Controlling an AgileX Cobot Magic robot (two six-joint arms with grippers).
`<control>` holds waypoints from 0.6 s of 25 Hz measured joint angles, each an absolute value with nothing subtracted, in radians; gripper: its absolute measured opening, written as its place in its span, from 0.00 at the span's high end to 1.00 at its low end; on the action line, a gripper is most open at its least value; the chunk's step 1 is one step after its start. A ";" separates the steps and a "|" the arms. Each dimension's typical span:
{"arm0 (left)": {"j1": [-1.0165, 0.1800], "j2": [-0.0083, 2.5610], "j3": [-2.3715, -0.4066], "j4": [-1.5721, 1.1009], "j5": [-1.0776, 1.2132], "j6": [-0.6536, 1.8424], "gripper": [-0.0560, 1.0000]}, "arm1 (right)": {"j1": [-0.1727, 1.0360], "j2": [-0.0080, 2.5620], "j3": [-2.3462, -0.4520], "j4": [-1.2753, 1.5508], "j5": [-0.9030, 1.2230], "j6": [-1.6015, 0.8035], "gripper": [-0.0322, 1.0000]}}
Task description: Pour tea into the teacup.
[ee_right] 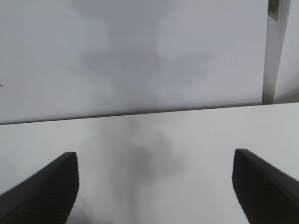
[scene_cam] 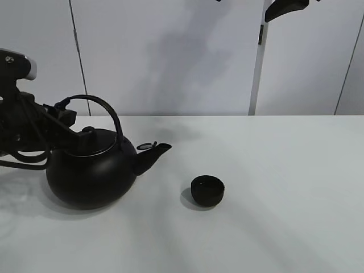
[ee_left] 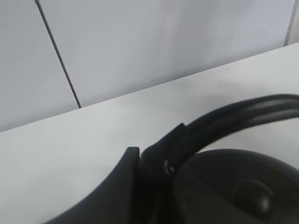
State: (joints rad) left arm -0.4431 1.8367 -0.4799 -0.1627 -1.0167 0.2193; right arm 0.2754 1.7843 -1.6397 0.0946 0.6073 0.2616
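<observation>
White table [scene_cam: 284, 199]: 1 kettle [scene_cam: 91, 173], 1 teacup [scene_cam: 207, 190].

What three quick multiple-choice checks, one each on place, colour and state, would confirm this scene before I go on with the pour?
1. Where does the teacup stand, in the exterior high view?
A. Right of the kettle's spout
B. Behind the kettle
C. Under the right gripper

2. What colour are the kettle and teacup?
A. White
B. Black
C. Red

3. How does the kettle stand?
A. Tipped over the teacup
B. Lifted off the table
C. Upright on the table

Answers: 1 A, the teacup sits apart from the spout, on its right. 2 B, both are matte black. 3 C, its base rests on the table with the left gripper at its handle; no tea is visible.
</observation>
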 joint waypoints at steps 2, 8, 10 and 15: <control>-0.443 1.837 -0.480 -0.154 -1.018 0.218 0.85 | 0.275 1.784 -1.640 0.095 0.607 0.262 0.38; -0.443 1.858 -0.468 -0.122 -1.033 0.192 0.85 | 0.275 1.784 -1.640 0.095 0.607 0.262 0.38; -0.443 1.860 -0.467 -0.112 -1.041 0.189 0.85 | 0.275 1.784 -1.640 0.095 0.607 0.262 0.38; -0.443 1.860 -0.467 -0.099 -1.040 0.186 0.85 | 0.275 1.784 -1.640 0.095 0.607 0.262 0.38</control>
State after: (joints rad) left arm -0.4431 1.8595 -0.4671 -0.0988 -1.0402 0.1864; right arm 0.2754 1.7843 -1.6397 0.0946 0.6073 0.2616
